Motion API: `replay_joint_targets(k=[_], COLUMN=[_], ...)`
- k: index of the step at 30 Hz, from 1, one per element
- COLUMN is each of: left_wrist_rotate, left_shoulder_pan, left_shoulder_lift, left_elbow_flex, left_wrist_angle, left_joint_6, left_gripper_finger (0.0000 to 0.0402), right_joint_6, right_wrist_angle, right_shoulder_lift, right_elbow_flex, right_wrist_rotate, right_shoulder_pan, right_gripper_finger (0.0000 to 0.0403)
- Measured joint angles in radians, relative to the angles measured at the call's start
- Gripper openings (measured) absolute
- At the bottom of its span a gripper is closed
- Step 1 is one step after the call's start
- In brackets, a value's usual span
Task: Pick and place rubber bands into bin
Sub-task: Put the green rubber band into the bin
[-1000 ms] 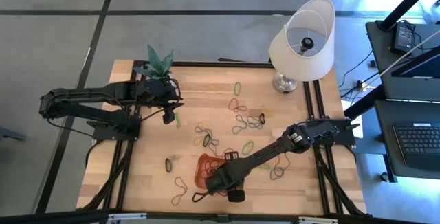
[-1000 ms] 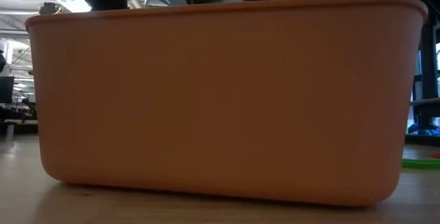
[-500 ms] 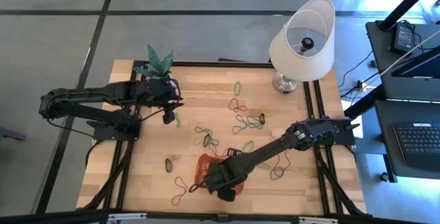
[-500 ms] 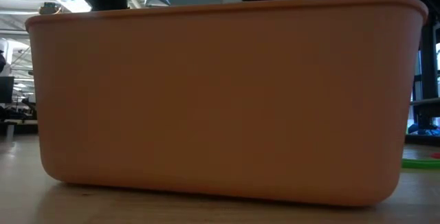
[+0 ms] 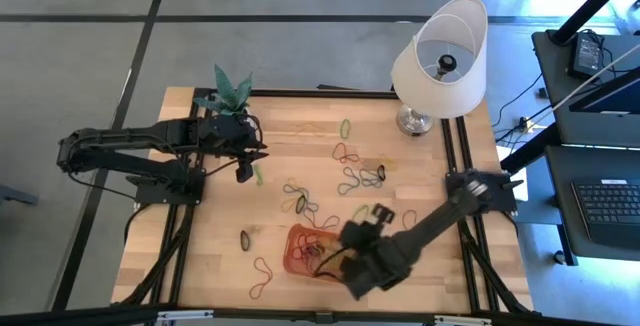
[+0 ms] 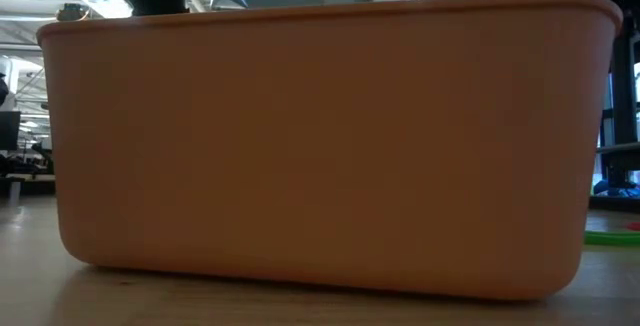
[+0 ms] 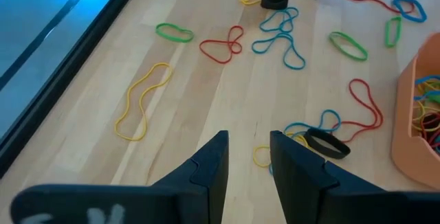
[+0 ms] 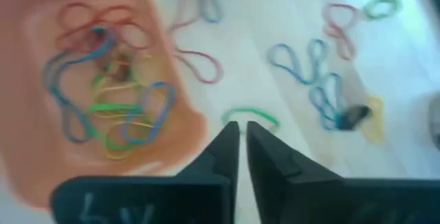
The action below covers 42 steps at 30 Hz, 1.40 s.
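The orange bin (image 5: pixel 300 250) sits low and centre in the high view, with several rubber bands (image 8: pixel 110 107) heaped inside; more lie scattered on the table (image 5: pixel 300 141) above it. The right gripper (image 5: pixel 352 266) hangs beside the bin's right edge, its fingers nearly closed and empty. The left gripper (image 5: pixel 246 166) waits at centre-left, fingers narrowly apart.

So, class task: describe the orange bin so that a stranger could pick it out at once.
Start at the white lamp in the table's far right corner and cross to the opposite, near edge. There, left of the right claw, sits the bin: the only orange tray, with coloured rubber bands piled inside.
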Motion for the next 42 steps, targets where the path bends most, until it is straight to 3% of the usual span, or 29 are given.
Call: replay_joint_targets(k=[4,8,12,18,22,27,32,38,42], left_wrist_rotate=[-0.015,-0.105,-0.201,-0.319,-0.372,-0.376,-0.366,-0.424,-0.447], left_shoulder_pan=[-0.027,-0.080,-0.134,-0.193,-0.216,-0.243,-0.264,-0.289,-0.293], left_shoulder_lift=[0.003,0.027,0.078,0.197,0.283,0.346,0.355,0.354,0.354], left_elbow_flex=[0.000,0.000,0.001,0.067,0.141,0.212,0.241,0.259,0.259], left_wrist_angle=[0.000,0.007,0.018,0.014,0.015,0.014,0.014,0.013,-0.036], left_joint_6=[0.002,0.008,-0.059,-0.149,-0.175,-0.177,-0.162,-0.215,-0.324], left_gripper_finger=[0.0102,0.0102,0.0102,0.0102,0.0102,0.0102,0.0102,0.0102,0.0102], right_joint_6=[0.106,0.095,-0.022,-0.263,-0.352,-0.370,-0.376,-0.493,-0.551], right_wrist_angle=[0.143,0.453,0.784,1.120,1.174,1.184,1.184,1.183,1.183], right_shoulder_lift=[-0.202,-0.458,-0.723,-1.079,-1.255,-1.381,-1.415,-1.414,-1.414], right_elbow_flex=[-0.341,-0.724,-1.077,-1.428,-1.560,-1.632,-1.645,-1.645,-1.645], right_wrist_rotate=[0.044,0.051,0.038,-0.082,-0.105,-0.105,-0.105,-0.106,-0.106], right_shoulder_pan=[0.023,0.028,0.013,-0.068,-0.128,-0.184,-0.206,-0.228,-0.245], right_gripper_finger=[0.0006,0.0008,0.0003,0.0006,0.0007,0.0007,0.0007,0.0007,0.0007])
